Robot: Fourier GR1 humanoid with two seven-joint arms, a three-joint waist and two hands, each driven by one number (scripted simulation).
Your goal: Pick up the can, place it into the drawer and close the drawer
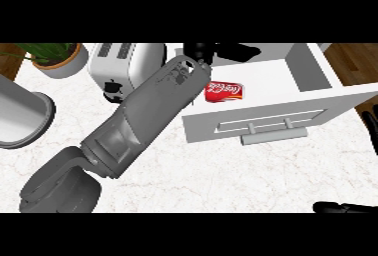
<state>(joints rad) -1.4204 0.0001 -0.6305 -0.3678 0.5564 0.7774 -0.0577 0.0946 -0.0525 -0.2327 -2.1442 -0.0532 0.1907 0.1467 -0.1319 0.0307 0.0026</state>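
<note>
nearest you, the right hand [345,207] shows only as dark fingers at the lower right edge, and you cannot tell its grip from here. further in, the drawer [255,122] stands pulled out, its handle facing you. inside lies the can [224,91], red with white script, on its side. beyond it, your left hand [201,51] seems released, apart from the can, beside the toaster [122,62].

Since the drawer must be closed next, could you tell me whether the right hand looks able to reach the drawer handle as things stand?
Probably yes. The right hand rests low at the view's right edge, and only bare counter shows between it and the drawer handle. The left forearm crosses further left, toward the red can in the open drawer.
</note>
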